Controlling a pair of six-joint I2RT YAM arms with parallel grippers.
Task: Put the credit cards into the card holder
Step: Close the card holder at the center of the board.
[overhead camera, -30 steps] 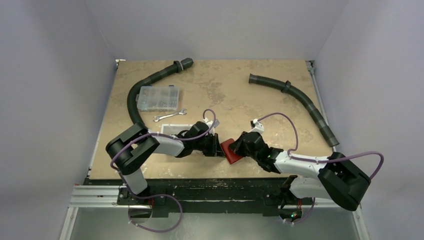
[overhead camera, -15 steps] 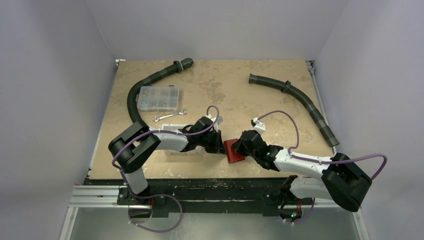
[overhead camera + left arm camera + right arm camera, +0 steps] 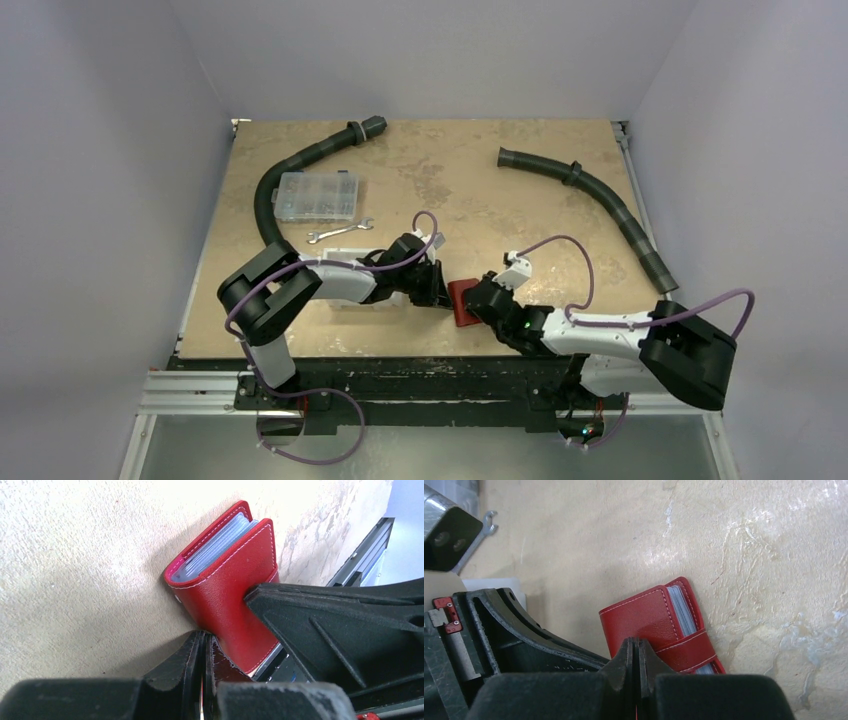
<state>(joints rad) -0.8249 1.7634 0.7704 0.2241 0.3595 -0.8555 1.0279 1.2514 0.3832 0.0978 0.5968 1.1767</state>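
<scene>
**My pincers — two.**
- Left pincer (image 3: 202, 641): jaws pressed together, tips at the near edge of the card holder (image 3: 226, 592). Whether they nip a flap of it I cannot tell.
- Right pincer (image 3: 636, 646): jaws fully together, tips bearing on the holder's cover, just beside its strap.

**Things, largest first.**
- Table (image 3: 450, 190) — one, tan, under both pincers.
- Black corrugated hoses, two: one (image 3: 285, 175) well beyond my left pincer, one (image 3: 600, 195) well beyond my right.
- Clear compartment box (image 3: 318, 195), one, beyond the left pincer and well apart from it.
- White bin (image 3: 494, 585), one, under my left arm and mostly hidden by it.
- Card holder, one: red, folded shut with the strap across it, flat on the table between the two pincers.
- Wrench (image 3: 338, 233), one, between the box and the left pincer.
- Credit cards (image 3: 215, 547): pale edges packed inside the holder's open side, too tight to count.
</scene>
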